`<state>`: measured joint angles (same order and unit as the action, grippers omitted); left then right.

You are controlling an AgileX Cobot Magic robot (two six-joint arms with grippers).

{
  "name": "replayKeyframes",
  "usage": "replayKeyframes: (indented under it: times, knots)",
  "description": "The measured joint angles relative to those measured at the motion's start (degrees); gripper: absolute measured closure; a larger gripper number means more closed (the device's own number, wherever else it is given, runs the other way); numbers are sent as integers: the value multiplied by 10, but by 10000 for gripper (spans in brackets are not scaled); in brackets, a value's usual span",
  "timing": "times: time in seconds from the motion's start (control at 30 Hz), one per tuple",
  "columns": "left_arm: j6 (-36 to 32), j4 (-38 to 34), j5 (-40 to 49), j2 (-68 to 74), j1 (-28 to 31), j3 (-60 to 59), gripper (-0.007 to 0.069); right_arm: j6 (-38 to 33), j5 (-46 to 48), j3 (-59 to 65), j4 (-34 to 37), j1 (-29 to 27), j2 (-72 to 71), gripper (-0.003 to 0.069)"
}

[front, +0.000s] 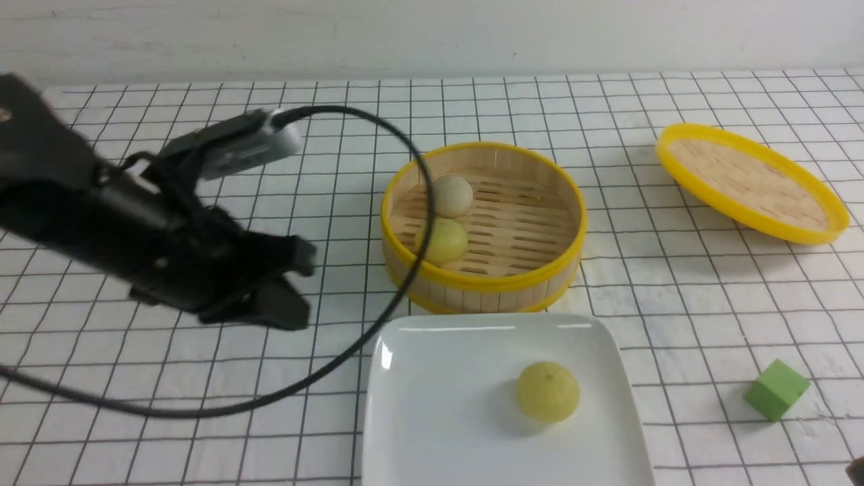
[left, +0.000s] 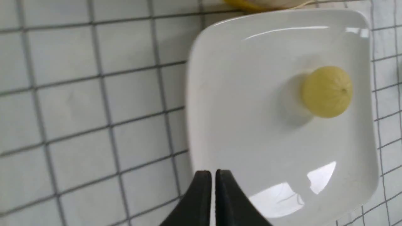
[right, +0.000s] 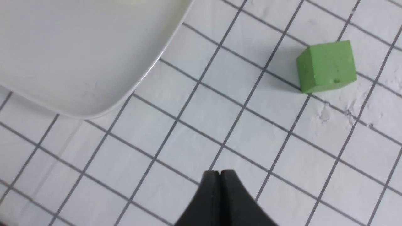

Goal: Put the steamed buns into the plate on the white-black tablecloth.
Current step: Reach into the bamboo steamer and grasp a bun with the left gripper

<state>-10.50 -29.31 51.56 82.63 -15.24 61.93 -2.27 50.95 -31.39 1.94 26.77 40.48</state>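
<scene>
Two steamed buns sit in the bamboo steamer (front: 482,219), one beige-grey (front: 451,196) and one pale yellow-green (front: 442,241). A third yellow-green bun (front: 547,391) (left: 327,91) lies on the white square plate (front: 432,418) (left: 238,94) on the white-black tablecloth (front: 675,270). My left gripper (front: 297,287) (left: 213,172) hovers left of the plate, by its near-left edge, shut with nothing in it. My right gripper (right: 219,172) is shut and empty over the cloth between the plate's corner (right: 78,62) and the green cube (right: 326,66).
The yellow-rimmed steamer lid (front: 752,182) lies tilted at the back right. A green cube (front: 776,389) stands right of the plate. The left arm's black cable (front: 378,317) loops over the cloth and in front of the steamer.
</scene>
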Motion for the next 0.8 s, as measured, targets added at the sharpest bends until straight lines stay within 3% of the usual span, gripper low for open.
replayKeyframes:
  times: [0.2,0.37,0.6,0.8]
  knots:
    - [74,63,-44,124,-88,140,376,1,-16,16,-1,0,-16,673]
    - [85,132,-47,226,-124,256,252,2,-19,17,4,0,-16,670]
    - [87,156,-75,320,-130,330,242,2,-21,17,5,0,-16,666]
    - [87,160,-116,381,-130,336,287,2,-25,18,5,0,-16,664]
